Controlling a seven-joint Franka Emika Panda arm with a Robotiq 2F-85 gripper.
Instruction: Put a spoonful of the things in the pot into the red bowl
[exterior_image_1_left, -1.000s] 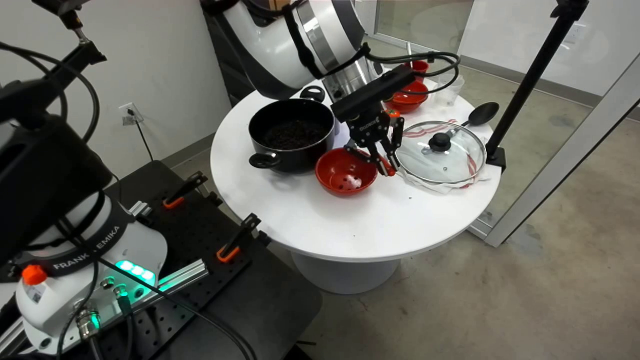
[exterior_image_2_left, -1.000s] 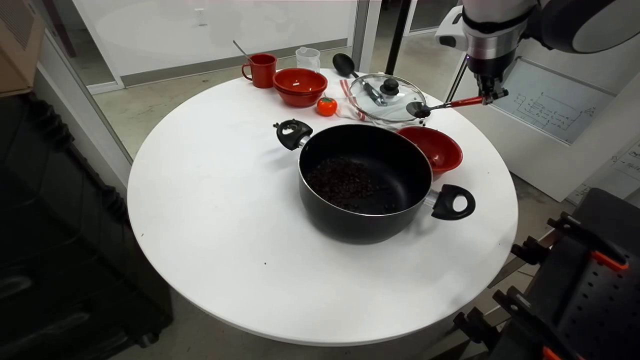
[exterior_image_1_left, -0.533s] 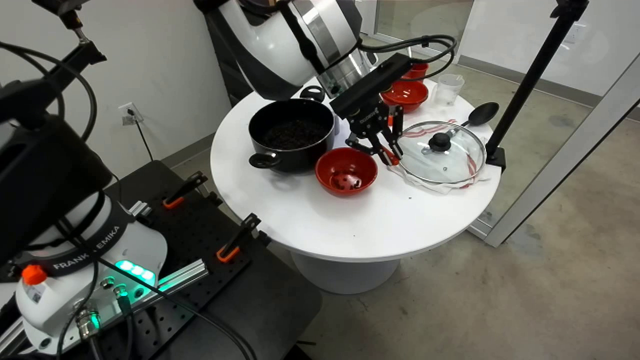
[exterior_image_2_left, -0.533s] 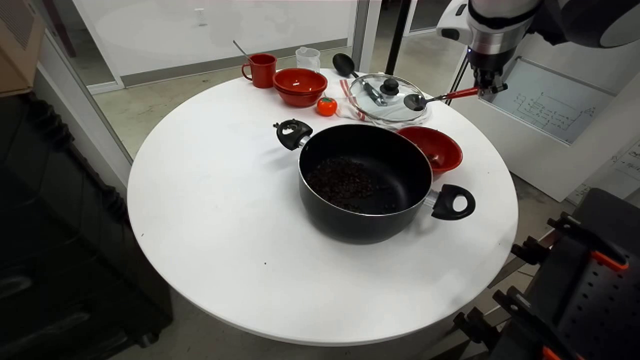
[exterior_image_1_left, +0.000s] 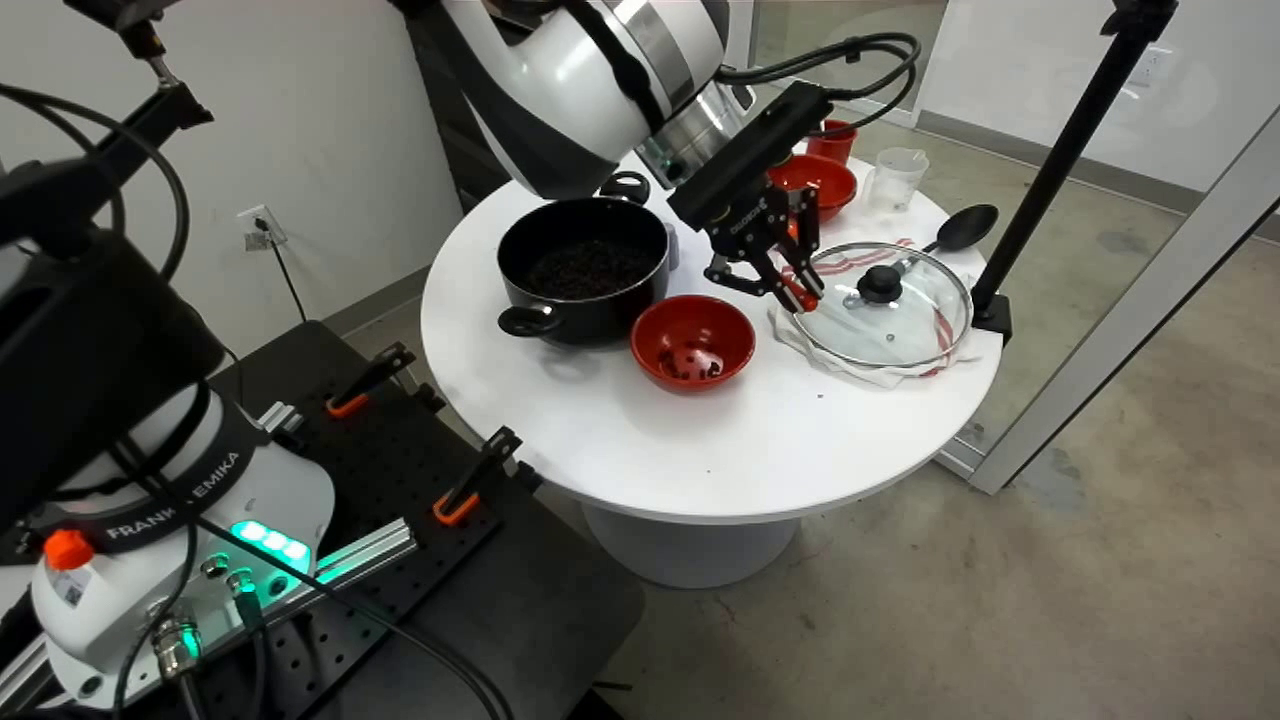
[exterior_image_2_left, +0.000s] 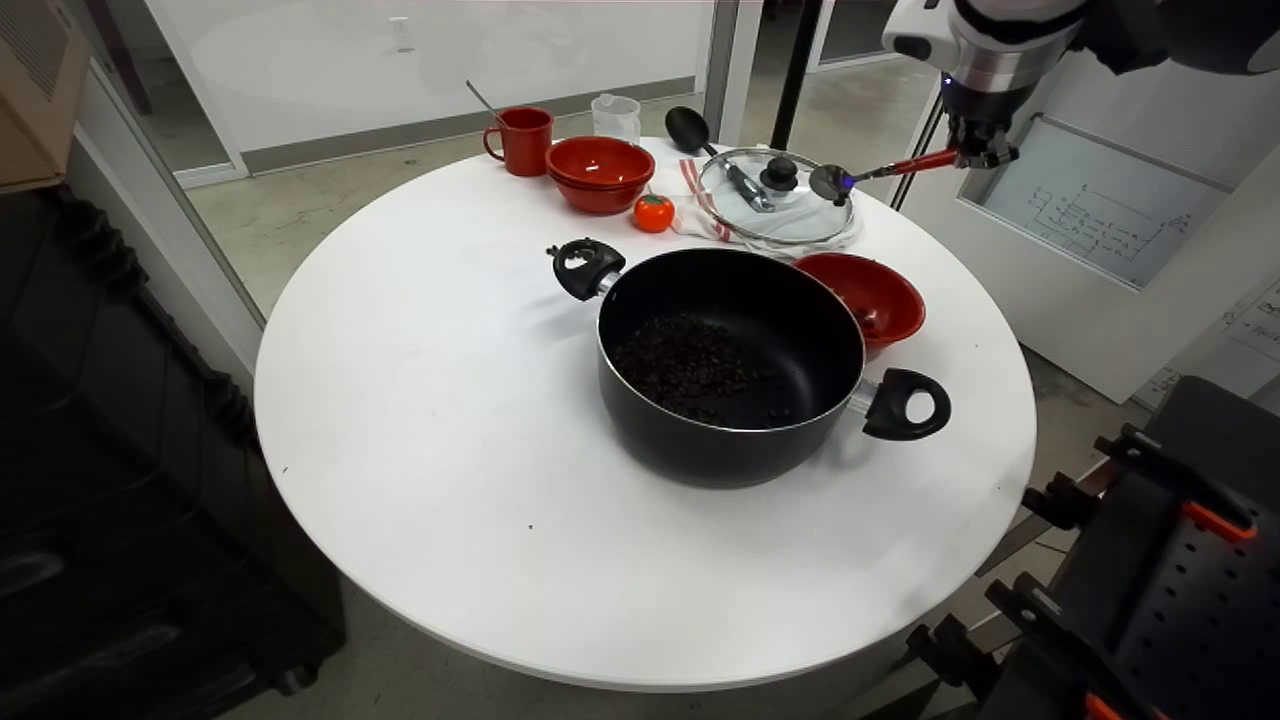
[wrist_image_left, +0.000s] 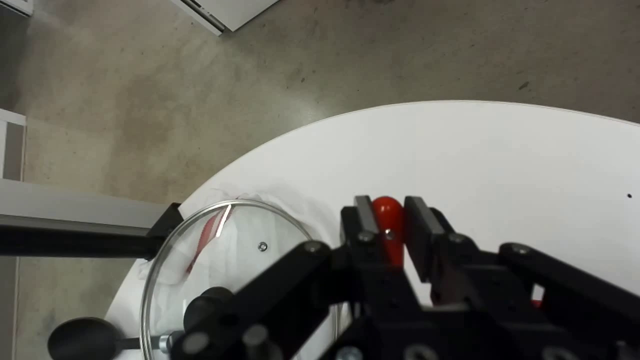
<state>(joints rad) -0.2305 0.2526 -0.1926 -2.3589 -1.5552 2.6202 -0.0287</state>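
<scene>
My gripper (exterior_image_1_left: 808, 296) is shut on the red handle (wrist_image_left: 389, 217) of a metal spoon (exterior_image_2_left: 832, 183). It holds the spoon in the air, beside and above the red bowl; the gripper also shows in an exterior view (exterior_image_2_left: 978, 158). A dark patch shows at the spoon head's lower edge; what it is I cannot tell. The red bowl (exterior_image_1_left: 668, 345) stands against the pot's side with a few dark pieces inside; it also shows in an exterior view (exterior_image_2_left: 888, 290). The black pot (exterior_image_2_left: 700, 455) holds many small dark pieces (exterior_image_2_left: 680, 360); it also shows in an exterior view (exterior_image_1_left: 570, 322).
A glass lid (exterior_image_1_left: 920, 330) lies on a striped cloth with a black ladle (exterior_image_1_left: 966, 227). Stacked red bowls (exterior_image_2_left: 598, 190), a tomato (exterior_image_2_left: 654, 213), a red mug (exterior_image_2_left: 527, 145) and a clear cup (exterior_image_2_left: 616, 118) stand farther back. The pot's handles (exterior_image_2_left: 905, 405) stick out.
The gripper and spoon have risen and moved from the red bowl toward the lid. One second ago dark bits were dropping below the spoon; more dark pieces now show in the bowl.
</scene>
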